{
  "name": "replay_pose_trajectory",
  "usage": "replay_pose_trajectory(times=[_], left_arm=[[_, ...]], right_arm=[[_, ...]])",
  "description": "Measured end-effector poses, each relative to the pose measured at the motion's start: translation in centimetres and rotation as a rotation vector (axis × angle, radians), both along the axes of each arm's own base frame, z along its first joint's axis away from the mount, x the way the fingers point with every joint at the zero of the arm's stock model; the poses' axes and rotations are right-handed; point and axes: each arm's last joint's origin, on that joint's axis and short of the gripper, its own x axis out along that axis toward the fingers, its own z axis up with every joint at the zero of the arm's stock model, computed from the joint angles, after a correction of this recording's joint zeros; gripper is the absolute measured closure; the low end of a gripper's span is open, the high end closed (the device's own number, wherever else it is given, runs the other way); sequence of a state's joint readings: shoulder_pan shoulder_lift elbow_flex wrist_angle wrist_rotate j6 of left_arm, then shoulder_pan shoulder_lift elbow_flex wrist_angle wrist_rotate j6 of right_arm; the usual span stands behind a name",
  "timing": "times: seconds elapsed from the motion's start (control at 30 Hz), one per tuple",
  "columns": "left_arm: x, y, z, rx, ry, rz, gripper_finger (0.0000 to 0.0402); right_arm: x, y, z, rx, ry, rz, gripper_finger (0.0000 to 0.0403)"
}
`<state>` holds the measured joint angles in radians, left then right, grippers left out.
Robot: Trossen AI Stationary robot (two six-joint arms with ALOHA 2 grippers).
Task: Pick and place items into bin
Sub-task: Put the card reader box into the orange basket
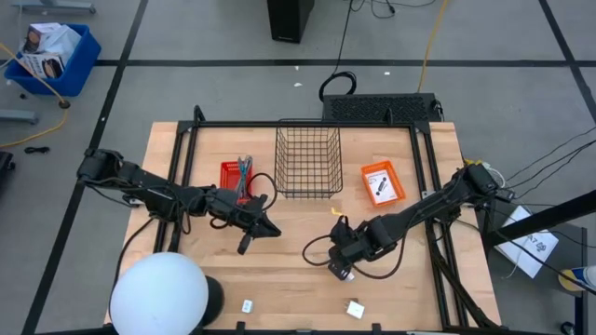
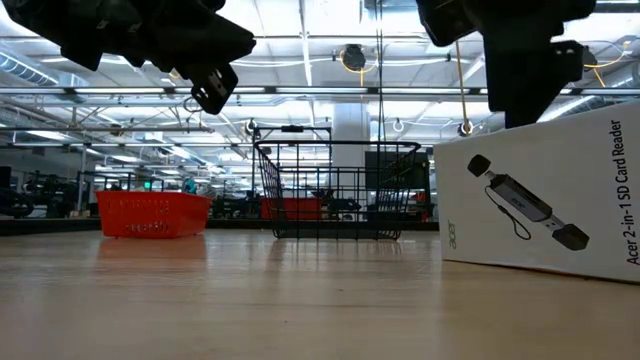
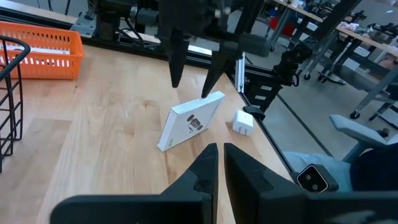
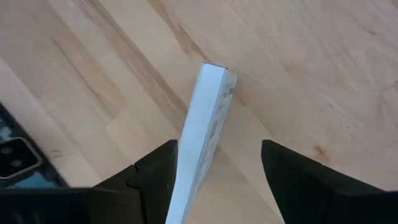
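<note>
A flat white box [image 3: 189, 121] printed with a dark card reader stands on one long edge on the wood, leaning, close to the low camera [image 2: 545, 200]. My right gripper [image 1: 341, 268] hangs open over it, a finger on either side of its upper edge [image 4: 211, 93]. My left gripper [image 1: 245, 246] is shut, holds nothing, and hovers above the table to the box's left [image 3: 221, 163]. Two tiny white blocks [image 1: 248, 305] [image 1: 355, 309] lie near the table's near edge. The black wire bin [image 1: 307, 163] stands at the far middle. My right gripper comes down at the white box from above, its fingers [image 3: 208, 74] straddling the upper edge [image 3: 214, 98]. I cannot tell whether either finger touches the box.
A red basket [image 1: 237, 175] holding thin stick-like things sits left of the bin, and an orange tray [image 1: 382, 182] with a white box printed with a dark item sits right of it. A white dome [image 1: 158, 293] fills the near left corner. Black frame rails [image 1: 433, 233] run along both sides. Bare wood lies between the arms.
</note>
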<state>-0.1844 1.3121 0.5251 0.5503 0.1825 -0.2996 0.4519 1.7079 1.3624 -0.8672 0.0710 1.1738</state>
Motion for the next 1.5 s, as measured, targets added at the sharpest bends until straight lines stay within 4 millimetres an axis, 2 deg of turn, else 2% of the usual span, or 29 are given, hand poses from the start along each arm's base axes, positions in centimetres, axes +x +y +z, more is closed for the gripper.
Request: replay_pose_trajectory(times=[0.23,0.4,0.5,0.63,0.83,0.9,1.0,1.13,1.33,1.5], left_arm=[[0.0,0.0,0.0,0.000,0.001,0.000,0.0371],[0.0,0.0,0.0,-0.001,0.001,0.000,0.0371],[0.0,0.0,0.0,0.000,0.001,0.000,0.0371],[0.0,0.0,0.0,0.000,0.001,0.000,0.0371],[0.0,0.0,0.0,-0.002,0.001,0.000,0.0371],[0.0,0.0,0.0,-0.002,0.002,0.001,0.0371],[0.0,0.0,0.0,-0.002,0.002,0.001,0.0371],[0.0,0.0,0.0,-0.008,0.004,0.002,0.0371],[0.0,0.0,0.0,-0.013,0.007,0.013,0.0371],[0.1,0.1,0.0,-0.005,0.004,0.054,0.0371]], right_arm=[[0.8,0.6,-1.8,0.015,0.046,0.042,0.0176],[0.8,0.6,-1.9,0.015,0.048,0.049,0.0178],[0.8,0.6,-1.9,0.015,0.049,0.050,0.0193],[0.7,0.5,-2.0,0.009,0.048,0.070,0.0243],[0.4,0.2,-2.7,-0.003,0.071,0.083,0.0358],[0.3,0.0,-2.7,-0.008,0.077,0.086,0.0370],[-0.1,-0.4,-2.1,-0.012,0.086,0.067,0.0370],[-1.4,-1.2,-0.3,-0.059,0.089,0.013,0.0364],[-4.4,-3.0,2.9,-0.179,0.077,-0.083,0.0370],[-6.9,-5.5,5.8,-0.253,0.034,-0.194,0.0370]])
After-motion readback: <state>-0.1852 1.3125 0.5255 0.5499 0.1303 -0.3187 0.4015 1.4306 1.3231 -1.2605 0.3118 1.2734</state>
